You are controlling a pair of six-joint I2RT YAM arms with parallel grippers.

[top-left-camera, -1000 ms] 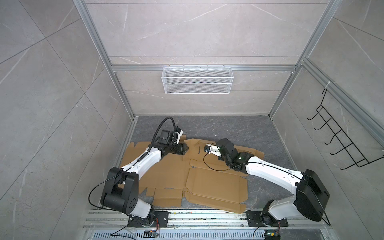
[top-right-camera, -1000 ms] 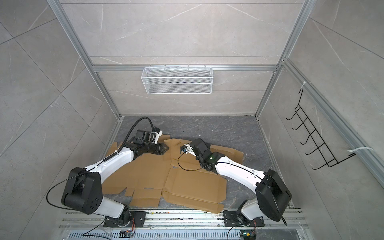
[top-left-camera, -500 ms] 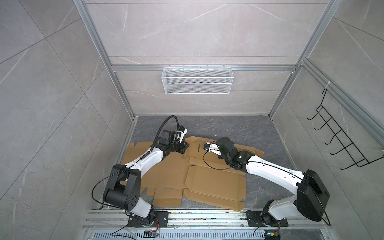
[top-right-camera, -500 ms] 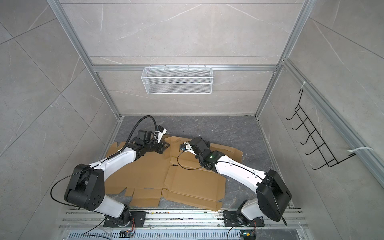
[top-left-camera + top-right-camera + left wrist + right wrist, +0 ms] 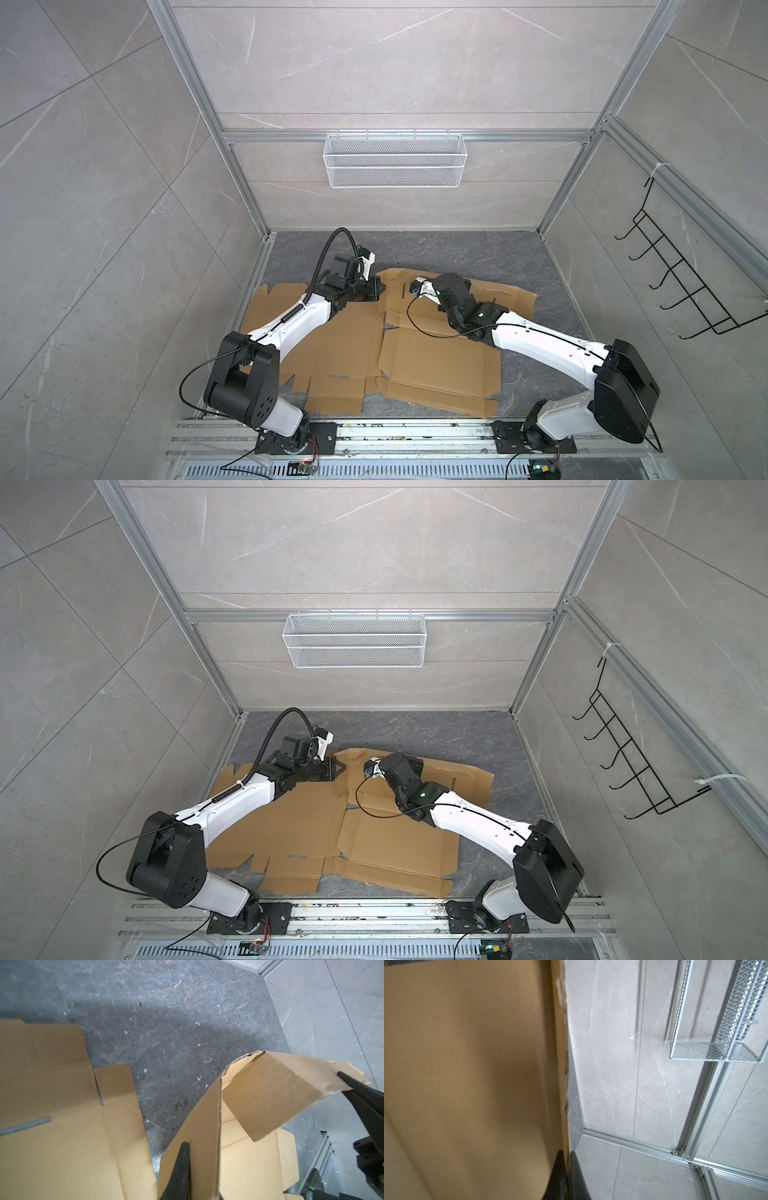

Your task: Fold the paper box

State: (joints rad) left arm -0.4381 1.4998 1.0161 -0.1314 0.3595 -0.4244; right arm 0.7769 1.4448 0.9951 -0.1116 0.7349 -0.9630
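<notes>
Right wrist view: right end effector [image 5: 568, 1154] clenched on the far flap [image 5: 467, 1064] of the cardboard box [image 5: 436, 365], which lies mostly flat on the worktop [image 5: 457, 253]; left end effector [image 5: 376, 288] pinches the adjoining panel [image 5: 193, 1126]. Best raise both evenly, bending along the crease, without tearing.

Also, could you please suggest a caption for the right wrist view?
Right gripper shut on the cardboard edge, wire basket on the wall behind.

No text, label, brand, number or sign can be read in any of the views. The paper box [image 5: 436, 365] shows only plain brown cardboard faces, and any small marks on it are too small to read.
</notes>
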